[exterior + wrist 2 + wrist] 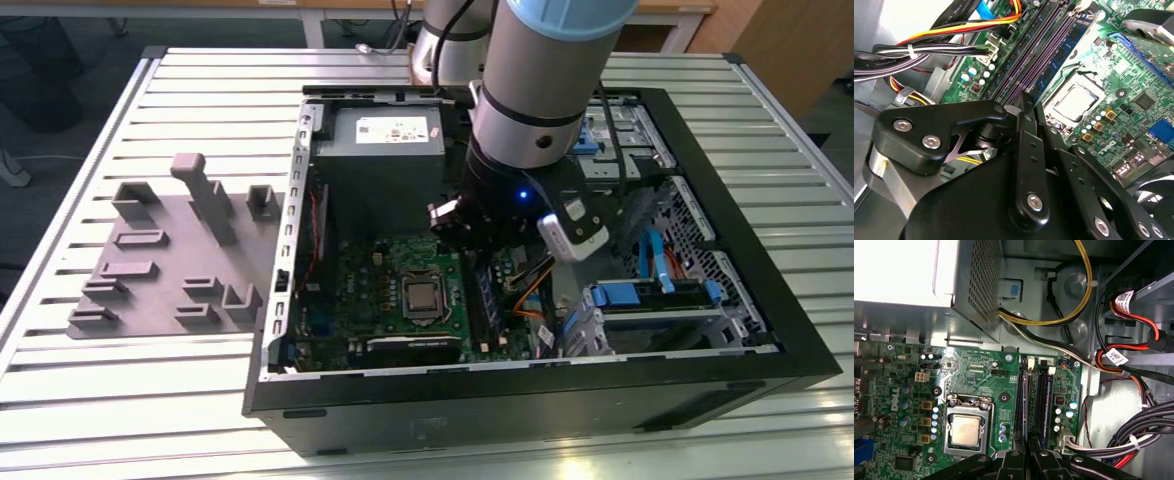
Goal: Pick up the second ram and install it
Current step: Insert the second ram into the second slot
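The second ram (1056, 65), a dark board with a blue tint, stands on edge in a memory slot, with a dark slot between it and the CPU socket (965, 430). In the first wrist view the ram (1024, 405) runs straight in between my fingers. My gripper (467, 240) reaches down into the open computer case over the slots (486, 300). In both wrist views the gripper (1033, 100) (1026, 457) has its jaws drawn close together on the near end of the stick. The contact itself is hidden by the black linkage.
A grey fixture plate (174, 260) with upright blocks lies at the exterior view's left of the case. Inside the case are the power supply (387, 130), a blue-tabbed drive cage (654, 295) and bundled cables (1134, 440) close beside the slots.
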`<state>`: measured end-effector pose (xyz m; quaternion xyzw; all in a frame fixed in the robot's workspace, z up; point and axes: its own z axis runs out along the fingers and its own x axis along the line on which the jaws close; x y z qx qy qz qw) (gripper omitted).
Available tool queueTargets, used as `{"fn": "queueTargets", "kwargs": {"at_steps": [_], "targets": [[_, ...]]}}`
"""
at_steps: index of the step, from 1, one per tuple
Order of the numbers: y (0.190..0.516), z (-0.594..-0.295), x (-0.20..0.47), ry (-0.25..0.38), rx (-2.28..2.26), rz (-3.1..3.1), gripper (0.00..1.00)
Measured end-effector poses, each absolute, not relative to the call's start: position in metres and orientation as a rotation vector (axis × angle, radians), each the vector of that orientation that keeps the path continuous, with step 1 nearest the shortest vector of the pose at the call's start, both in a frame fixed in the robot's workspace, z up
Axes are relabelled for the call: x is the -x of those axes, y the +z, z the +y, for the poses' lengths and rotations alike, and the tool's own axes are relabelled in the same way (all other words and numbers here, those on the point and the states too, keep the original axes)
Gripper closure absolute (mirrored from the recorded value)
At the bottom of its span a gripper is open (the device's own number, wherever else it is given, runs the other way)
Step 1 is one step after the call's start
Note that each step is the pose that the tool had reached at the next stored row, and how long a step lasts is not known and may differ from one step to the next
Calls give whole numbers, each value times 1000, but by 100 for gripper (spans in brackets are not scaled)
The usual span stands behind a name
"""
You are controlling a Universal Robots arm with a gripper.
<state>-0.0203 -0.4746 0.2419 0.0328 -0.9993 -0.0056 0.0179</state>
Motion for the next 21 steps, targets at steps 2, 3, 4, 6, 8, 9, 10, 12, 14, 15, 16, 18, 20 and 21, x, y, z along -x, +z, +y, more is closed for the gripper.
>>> {"fn": "queueTargets", "kwargs": {"at_steps": [2, 3, 4, 6, 8, 9, 10, 12, 14, 15, 16, 18, 20, 21], "targets": [[243, -475, 20, -17, -102, -3104, 86], [244, -475, 20, -17, -102, -3104, 86], [244, -475, 20, -18, -102, -3104, 86], [244, -475, 20, -18, -102, -3104, 86], [245, -475, 20, -18, -102, -3104, 86], [245, -475, 20, -18, -102, -3104, 86], [245, -475, 20, -18, -102, -3104, 86], [245, -475, 20, -18, -102, -3104, 86], [245, -475, 20, -18, -102, -3104, 86], [248, -475, 20, -18, -102, -3104, 86], [249, -475, 20, -18, -102, -3104, 86], [250, -475, 20, -18, -102, -3104, 86], [250, -475, 20, -18, -102, -3104, 86], [250, -475, 20, -18, -102, -3104, 86]]}}
